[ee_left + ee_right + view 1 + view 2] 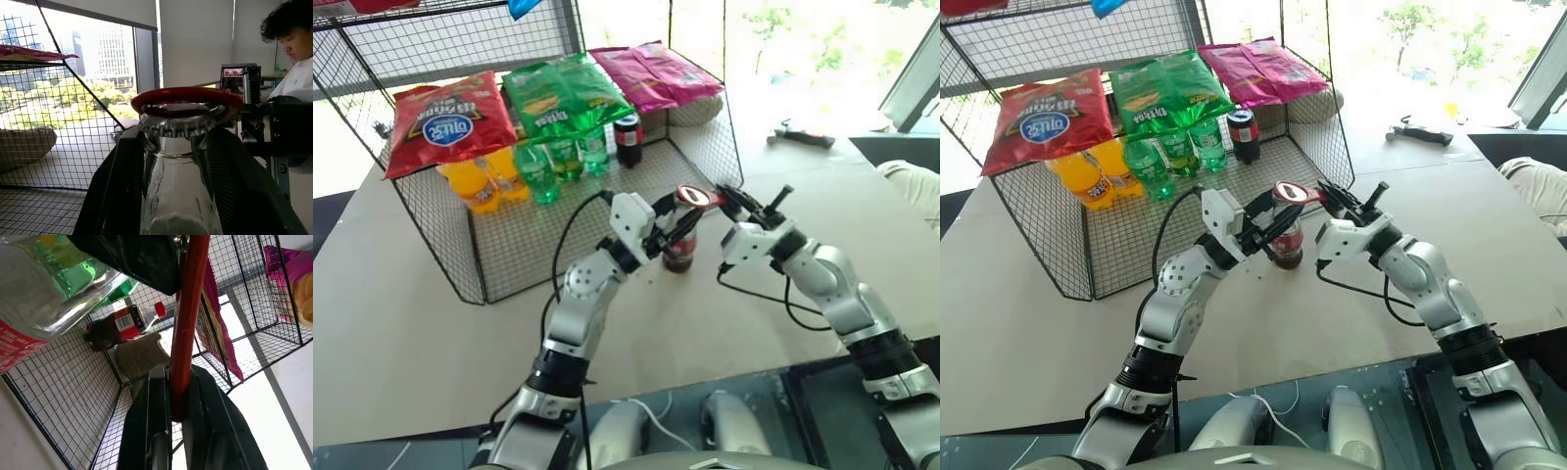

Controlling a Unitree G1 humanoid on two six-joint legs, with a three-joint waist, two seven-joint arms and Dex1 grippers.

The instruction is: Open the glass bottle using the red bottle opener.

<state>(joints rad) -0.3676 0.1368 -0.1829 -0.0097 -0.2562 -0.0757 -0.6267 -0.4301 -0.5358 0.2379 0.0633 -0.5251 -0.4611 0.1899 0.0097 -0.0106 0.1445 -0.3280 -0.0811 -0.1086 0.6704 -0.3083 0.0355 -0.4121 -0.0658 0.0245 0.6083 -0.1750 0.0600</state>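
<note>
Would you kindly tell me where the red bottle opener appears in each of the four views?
Left eye view: the red bottle opener sits at centre, on the glass bottle.
Right eye view: centre, same spot.
Left wrist view: its ring lies over the cap.
Right wrist view: edge-on, pinched in the right gripper.
Shared landmark: the wire basket.

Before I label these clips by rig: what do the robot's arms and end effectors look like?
Both arms are silver-grey metal with black joint bands and loose black cables. The left end effector and the right end effector each sit on a white wrist block and have two black fingers.
</note>
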